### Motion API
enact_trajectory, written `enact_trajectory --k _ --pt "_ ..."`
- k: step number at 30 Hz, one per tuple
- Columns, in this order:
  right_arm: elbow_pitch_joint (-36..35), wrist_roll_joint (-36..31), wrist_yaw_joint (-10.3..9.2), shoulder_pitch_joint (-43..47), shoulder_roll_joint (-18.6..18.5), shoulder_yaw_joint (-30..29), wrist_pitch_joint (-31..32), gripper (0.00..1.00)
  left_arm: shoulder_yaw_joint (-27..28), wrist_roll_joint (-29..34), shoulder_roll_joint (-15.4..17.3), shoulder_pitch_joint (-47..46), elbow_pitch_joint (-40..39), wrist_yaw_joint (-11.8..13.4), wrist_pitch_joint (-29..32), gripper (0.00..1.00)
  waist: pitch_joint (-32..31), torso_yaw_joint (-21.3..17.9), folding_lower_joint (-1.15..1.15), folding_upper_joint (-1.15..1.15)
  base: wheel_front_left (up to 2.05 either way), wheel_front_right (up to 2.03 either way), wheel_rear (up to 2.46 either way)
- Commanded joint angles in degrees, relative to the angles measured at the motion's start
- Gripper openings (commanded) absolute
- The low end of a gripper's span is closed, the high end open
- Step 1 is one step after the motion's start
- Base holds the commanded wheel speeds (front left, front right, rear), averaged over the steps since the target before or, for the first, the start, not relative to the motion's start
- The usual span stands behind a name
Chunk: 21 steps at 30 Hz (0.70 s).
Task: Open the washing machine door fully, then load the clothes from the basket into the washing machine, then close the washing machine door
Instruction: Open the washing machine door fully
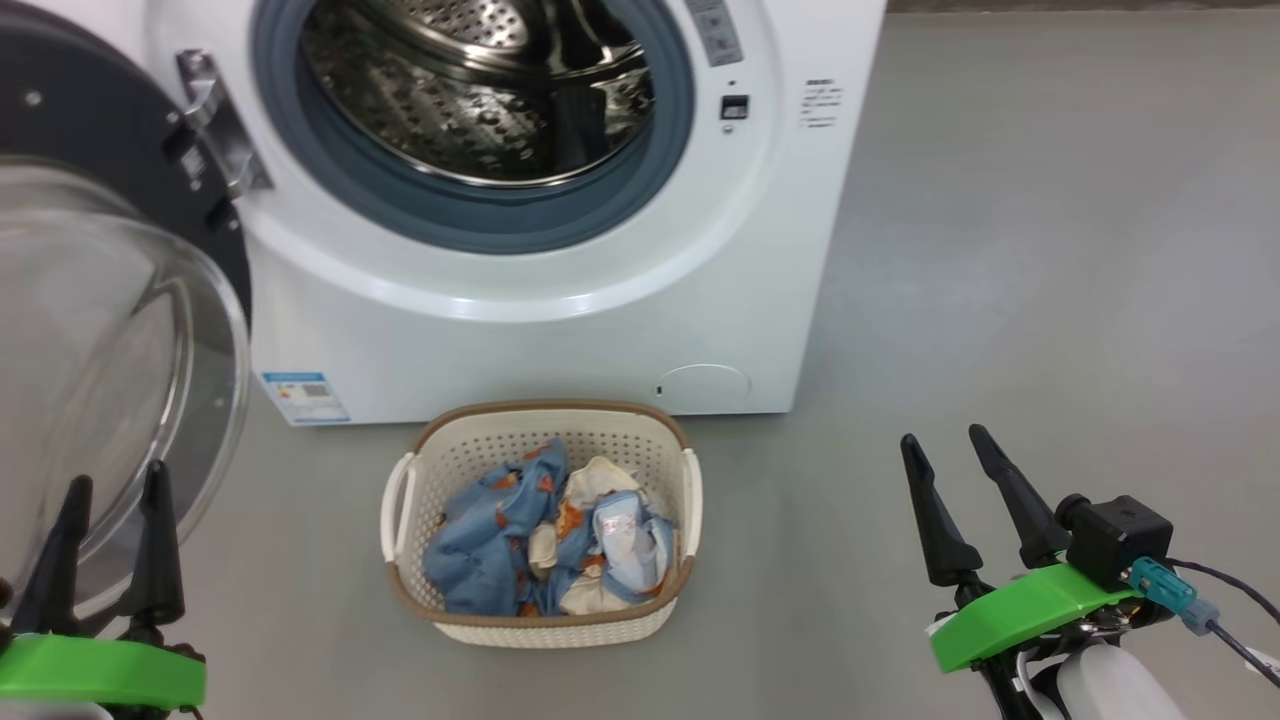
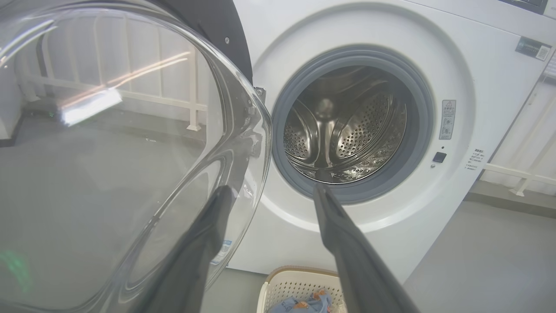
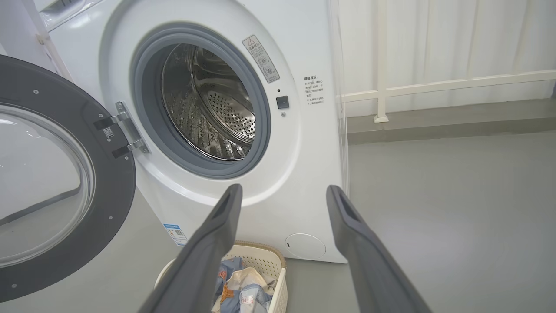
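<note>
The washing machine door [image 1: 60,130] stood swung wide at the left of the washing machine [image 1: 560,340], the basket [image 1: 545,625] with the clothes [image 1: 520,540] sat on the floor [image 1: 1000,250] just in front of this machine, and the left gripper [image 1: 118,473] and the right gripper [image 1: 940,433] hung before it, both with fingers spread apart and empty.

Bright even light, faint shadows, glare streaks on the washing machine door [image 2: 91,102], wrist-view edges perhaps bowed
</note>
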Motion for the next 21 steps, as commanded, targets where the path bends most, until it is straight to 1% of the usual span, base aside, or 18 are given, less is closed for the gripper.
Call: enact_trajectory --k 1,11,21 --pt "-1.7 0.5 0.26 -0.2 -0.6 1.4 -0.7 1.0 2.6 0.7 1.8 -0.7 -2.2 0.3 -0.4 1.0 -0.7 -1.8 0.0 0.0 0.0 0.0 0.0" --pt "-2.0 0.4 0.26 0.0 -2.2 1.7 -0.7 1.0 3.3 2.2 0.0 2.2 -4.8 1.2 -0.4 1.0 -1.6 -4.6 0.0 0.0 0.0 0.0 0.0" --pt "-2.4 -0.1 0.26 0.2 -3.0 0.7 -0.7 1.0 3.4 3.1 -1.1 4.4 -5.6 1.6 -0.3 1.0 -1.7 -5.4 0.0 0.0 0.0 0.0 0.0"
